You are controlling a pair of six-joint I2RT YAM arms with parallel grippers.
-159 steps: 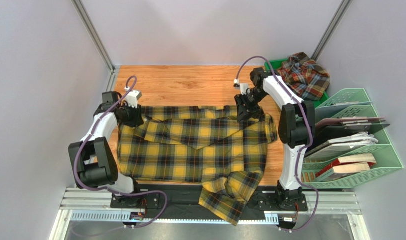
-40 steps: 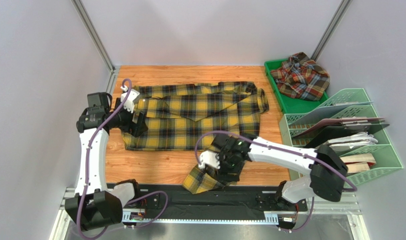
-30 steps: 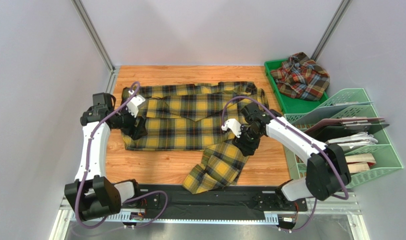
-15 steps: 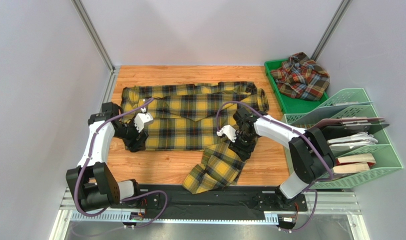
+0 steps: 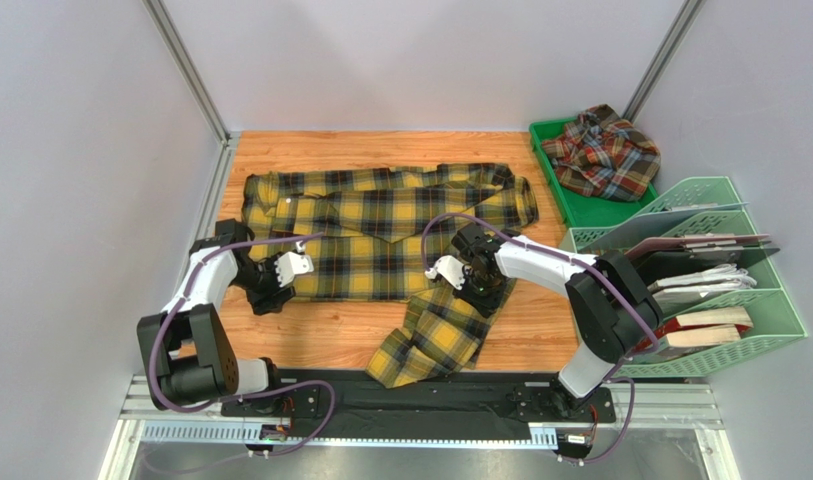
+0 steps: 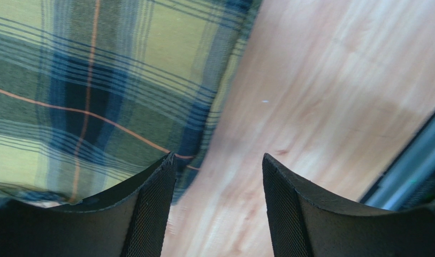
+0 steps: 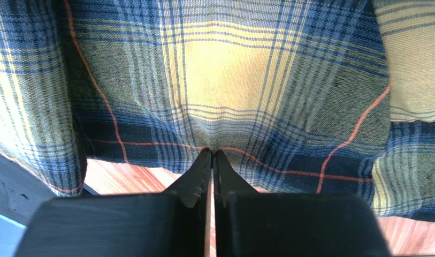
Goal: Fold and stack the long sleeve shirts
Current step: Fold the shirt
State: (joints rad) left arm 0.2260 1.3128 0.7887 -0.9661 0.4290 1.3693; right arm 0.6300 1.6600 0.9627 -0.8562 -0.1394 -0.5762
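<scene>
Your right gripper [image 7: 212, 154] pinched tight on a fold of the yellow shirt [image 5: 380, 230], your left gripper [image 6: 218, 167] spread wide, holding nothing, over the table [image 5: 320, 335] beside the shirt's edge

Overhead view of a warm wooden desk [image 5: 380, 150] enclosed by plain pale grey walls [image 5: 430, 60] with slanted metal corner posts [image 5: 187, 70]. Along its right side sit a green tray [image 5: 580, 207] and a mint-green file rack [image 5: 720, 192] holding folders [image 5: 680, 245] and books [image 5: 702, 330]. An aluminium rail [image 5: 170, 405] runs along the near edge. The light is soft and even.
</scene>
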